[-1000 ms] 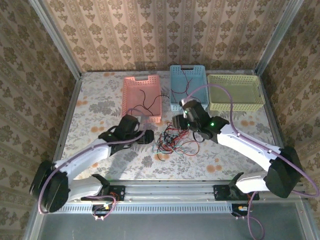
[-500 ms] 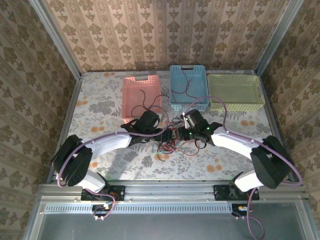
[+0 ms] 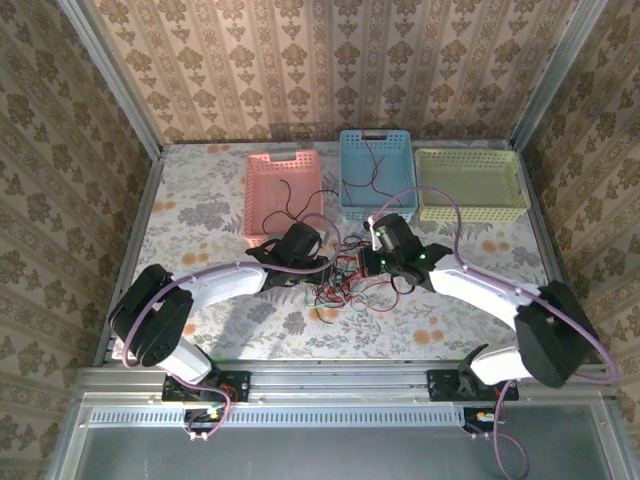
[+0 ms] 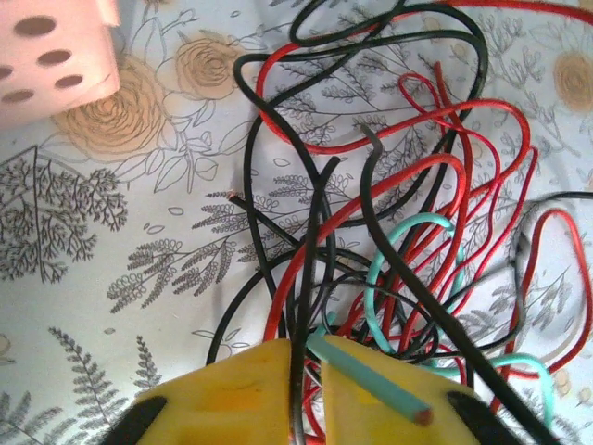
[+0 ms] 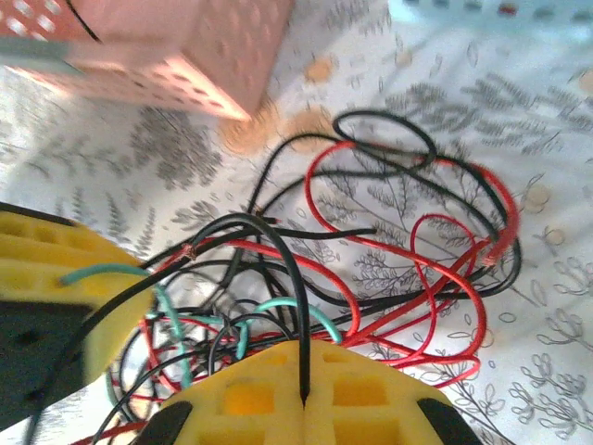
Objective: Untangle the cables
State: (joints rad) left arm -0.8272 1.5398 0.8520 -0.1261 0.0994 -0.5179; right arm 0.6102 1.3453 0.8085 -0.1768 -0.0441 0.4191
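Cables [image 4: 408, 232], red, black and teal, are heaped in one tangle on the floral table cover [image 4: 111, 278], directly ahead of both pairs of fingers. The left gripper [image 4: 301, 357] is clenched on the cables. A black strand is pinched in the narrow slit between its yellow fingers [image 4: 232, 389], and a teal strand is laid across the right-hand finger. The right gripper [image 5: 304, 357] is likewise clamped on the cables, with a black strand drawn down into the seam between its pressed-together fingers [image 5: 371, 389]. Black loops are fanned out farthest beyond both sets of fingertips. In the right wrist view, a finger of the left gripper is seen to the left of the right fingers, with a teal strand over it. A pink basket [image 4: 46, 56] is located beyond the tangle, up and left of the left fingers. A blue basket [image 3: 375, 175] and a pale green basket [image 3: 470, 185] are set farther beyond, well apart from the fingertips. Thin strands are seen inside the blue basket.
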